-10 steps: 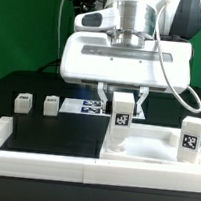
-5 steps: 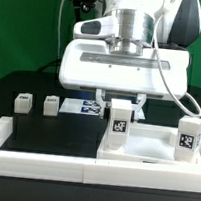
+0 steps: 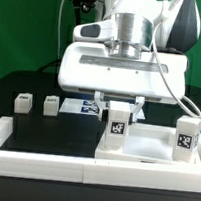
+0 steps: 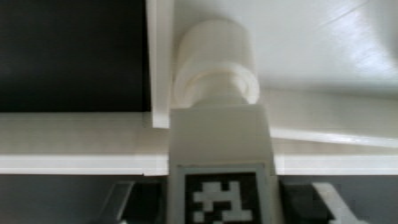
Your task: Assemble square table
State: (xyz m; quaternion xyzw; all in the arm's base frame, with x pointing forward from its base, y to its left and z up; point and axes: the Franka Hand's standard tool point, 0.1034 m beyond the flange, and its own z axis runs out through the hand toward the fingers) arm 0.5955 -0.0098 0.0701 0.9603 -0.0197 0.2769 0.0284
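My gripper (image 3: 121,108) is shut on a white tagged leg (image 3: 116,127) and holds it upright, its lower end on or just above the white square tabletop (image 3: 152,146) at the front right. In the wrist view the leg (image 4: 222,120) runs out from between the fingers (image 4: 135,200), and its rounded far end lies over the tabletop (image 4: 338,110). A second leg (image 3: 189,136) stands at the tabletop's right edge. Two more legs (image 3: 25,103) (image 3: 52,104) sit on the black surface at the exterior view's left.
The marker board (image 3: 88,107) lies behind the gripper. A long white rim (image 3: 37,162) borders the black surface (image 3: 50,133) at the front and left. The arm's wide white body (image 3: 122,66) hangs over the middle.
The gripper has come down a little with the leg in it, and the leg now sits lower against the tabletop. The leg at the tabletop's right edge has shifted a little left; the two legs at the left have not moved.
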